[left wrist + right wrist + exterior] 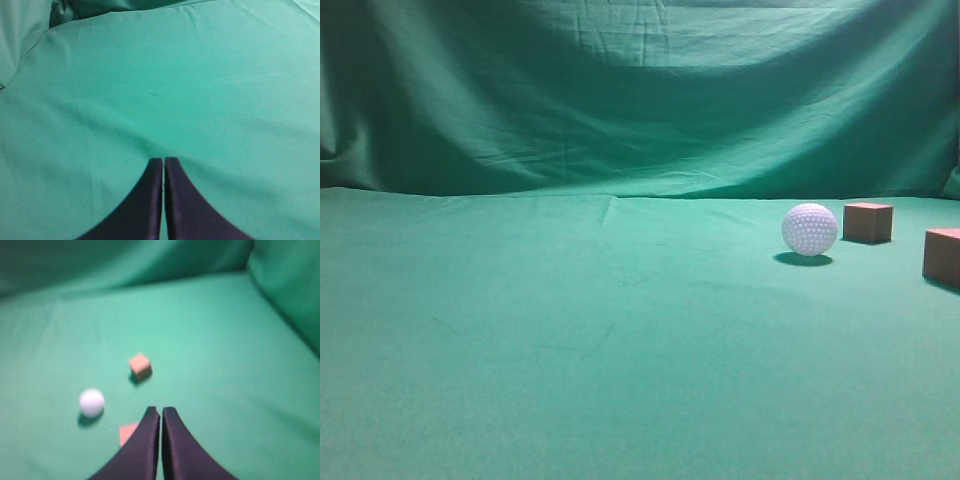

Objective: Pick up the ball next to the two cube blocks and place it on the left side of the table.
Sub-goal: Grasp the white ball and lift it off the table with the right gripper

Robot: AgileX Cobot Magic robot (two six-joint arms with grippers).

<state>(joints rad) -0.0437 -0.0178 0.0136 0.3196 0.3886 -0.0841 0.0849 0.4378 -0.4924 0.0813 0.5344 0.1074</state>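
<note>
- Your white dimpled golf ball (809, 229) sits on the green cloth worktop (570, 330), right side, just beside two reddish-brown cube blocks (868, 222).
- Your left hand (163, 161): fingers pressed together, empty.
- Your right hand (160, 411): narrow, empty, high above the table.

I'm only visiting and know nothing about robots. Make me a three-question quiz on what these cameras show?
1. True or false: the ball touches a cube.
2. Which arm's camera shows the ball: A left, B right?
3. Fill in: both grippers' jaws are ___.

Key:
1. False; the two cube blocks sit apart from it on the table.
2. B; the right gripper points toward the cubes. The left gripper faces bare cloth.
3. Shut.
</note>
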